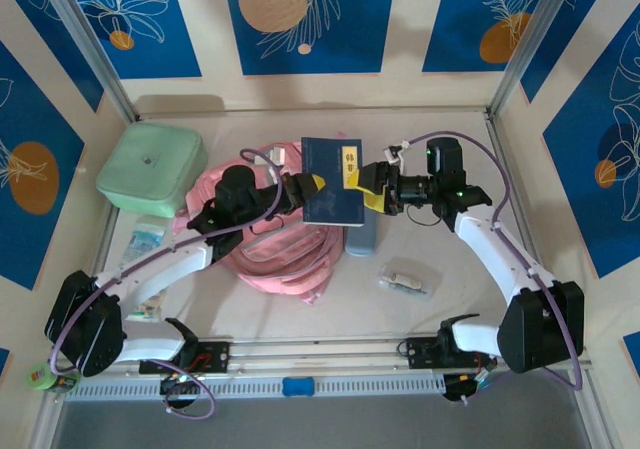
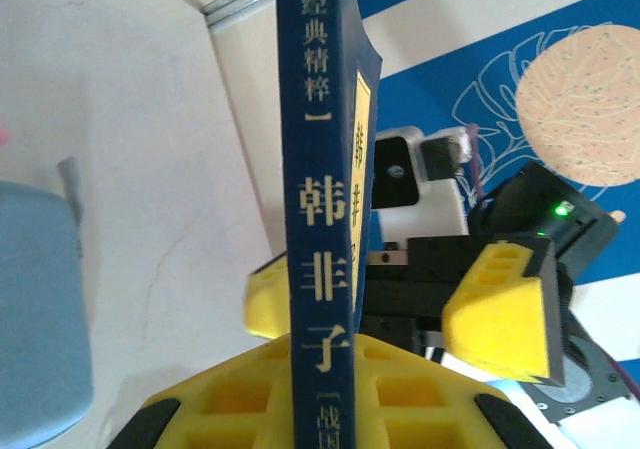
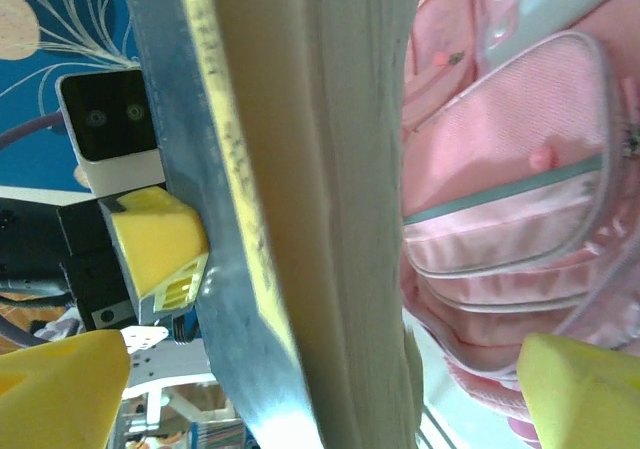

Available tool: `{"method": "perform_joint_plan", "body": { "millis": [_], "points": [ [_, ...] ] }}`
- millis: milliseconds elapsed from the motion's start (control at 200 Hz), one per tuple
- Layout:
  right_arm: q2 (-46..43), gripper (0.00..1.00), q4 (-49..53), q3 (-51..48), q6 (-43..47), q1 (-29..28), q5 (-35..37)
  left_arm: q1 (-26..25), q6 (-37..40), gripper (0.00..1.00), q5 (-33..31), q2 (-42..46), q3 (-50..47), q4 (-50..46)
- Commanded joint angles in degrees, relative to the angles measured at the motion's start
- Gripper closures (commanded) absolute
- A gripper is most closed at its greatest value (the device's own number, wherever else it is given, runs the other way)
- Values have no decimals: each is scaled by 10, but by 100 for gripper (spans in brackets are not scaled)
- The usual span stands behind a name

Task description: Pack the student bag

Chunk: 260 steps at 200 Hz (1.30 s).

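- Left gripper (image 1: 303, 191): clamped on the spine edge of a dark blue book (image 1: 333, 181), which is held above the student bag (image 1: 285, 254).
- Right gripper (image 1: 372, 187): jaws are spread wide astride the book's opposite edge, clear of both covers.
- Left wrist view: the gold-lettered spine is seen between yellow pads (image 2: 240, 409), with a grey-blue pencil case (image 2: 40, 309) at left.
- Right wrist view: the page edges are shown instead, and the bag's pink pockets are seen lying beyond.
- Arms: both are extended inward from the near corners, with the wrists turned toward each other at mid-table.
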State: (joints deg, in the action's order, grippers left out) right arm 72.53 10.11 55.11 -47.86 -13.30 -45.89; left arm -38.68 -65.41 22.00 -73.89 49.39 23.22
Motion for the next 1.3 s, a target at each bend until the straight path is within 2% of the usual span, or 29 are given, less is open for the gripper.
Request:
{"method": "perform_joint_plan", "body": {
  "millis": [0, 190, 450, 590, 720, 820, 935, 1131, 1221, 1296],
  "points": [
    [14, 1, -74, -4, -57, -14, -38, -9, -2, 100, -3, -9, 34, 56],
    [17, 1, -153, -8, -115, -21, -53, -9, 4, 100, -17, -15, 26, 47],
    [-1, 0, -176, -13, -149, -8, -70, -5, 19, 100, -33, -12, 20, 12],
    [-10, 4, -169, -10, -152, -2, -71, 0, 18, 100, -45, -11, 14, 2],
    [-17, 11, -180, -13, -163, 13, -78, 4, 9, 100, -44, -16, 8, 0],
    [-18, 20, -200, -16, -179, 14, -84, 5, -5, 100, -48, -18, -3, 16],
    [-12, 31, -171, -7, -162, 11, -79, 6, -7, 100, -47, -23, -1, 4],
    [1, 61, -139, -2, -137, 6, -63, 6, 2, 100, -59, -25, 1, -28],
    [7, 69, -97, 9, -107, 4, -50, 6, 2, 100, -58, -27, 0, -27],
    [9, 81, -74, 16, -88, 4, -41, 5, 7, 100, -57, -25, 1, -30]
  ]
}}
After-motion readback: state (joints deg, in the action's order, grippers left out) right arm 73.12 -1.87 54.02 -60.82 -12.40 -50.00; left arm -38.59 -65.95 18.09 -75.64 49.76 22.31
